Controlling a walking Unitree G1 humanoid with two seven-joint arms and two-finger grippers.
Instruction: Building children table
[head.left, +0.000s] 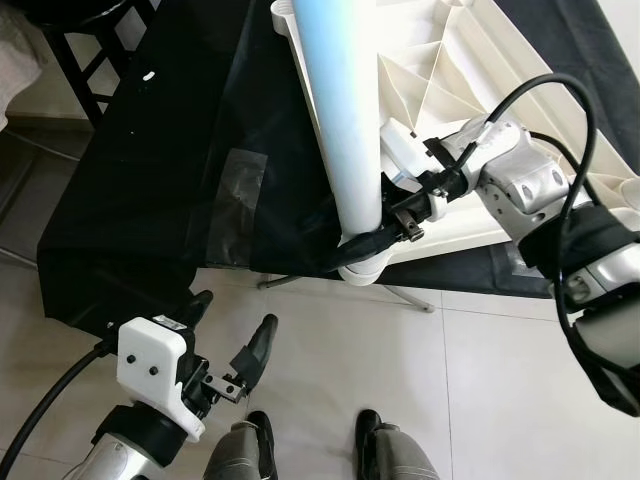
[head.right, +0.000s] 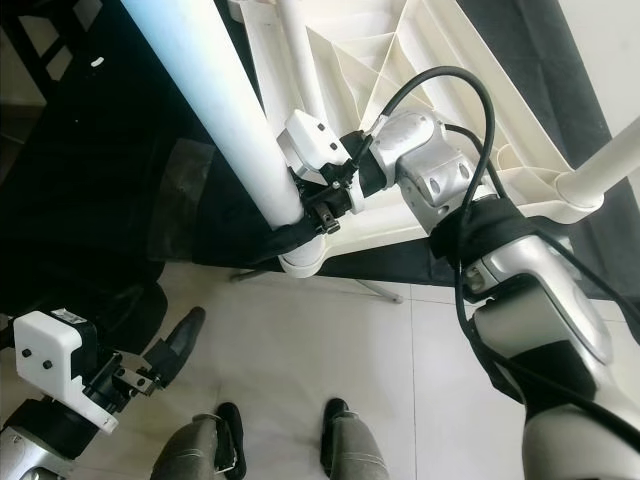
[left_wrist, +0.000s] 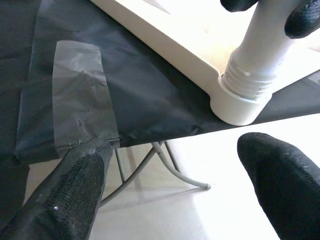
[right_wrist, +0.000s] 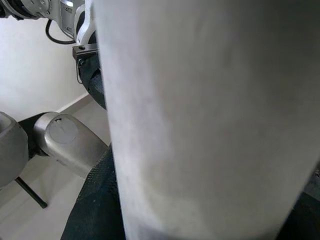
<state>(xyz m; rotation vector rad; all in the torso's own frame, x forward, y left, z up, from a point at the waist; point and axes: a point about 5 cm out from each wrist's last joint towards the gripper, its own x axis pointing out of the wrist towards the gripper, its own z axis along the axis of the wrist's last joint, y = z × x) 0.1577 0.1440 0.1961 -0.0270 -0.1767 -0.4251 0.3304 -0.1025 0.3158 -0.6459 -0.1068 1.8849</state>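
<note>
Pale glossy floor tiles (head.left: 480, 380) run under a counter (head.left: 150, 180) draped in thin black sheeting, patched with a strip of clear crinkled tape (left_wrist: 80, 95). I see my right end effector (head.left: 375, 240) closed around the smooth, round white table leg (head.left: 345, 120), its black textured fingers (head.left: 365, 243) wrapping the tube just above its base. Right below that grip, the leg's ribbed, threaded end sits in a round white socket (left_wrist: 240, 102) at the corner of the plastic tabletop (head.left: 450, 90). The tabletop lies upside down on the counter, behind the right end effector, showing its underside of moulded triangular ribs. In the right wrist view the leg looks matte and faintly grainy, pressed close against the dark finger pad. Farther out beyond the arm, a second white leg (head.right: 610, 165) rises from the tabletop's other near corner.

My left end effector (head.left: 232, 340) hangs low over the tiles, in front of the counter's edge, with its two long black fingers spread apart and nothing between them. The fingers have a knitted, rough surface. Beyond them, under the counter, bent grey metal tubing (left_wrist: 165, 165) of the counter's frame meets the floor. Beneath the left end effector are a person's grey-trousered legs and black shoes.
</note>
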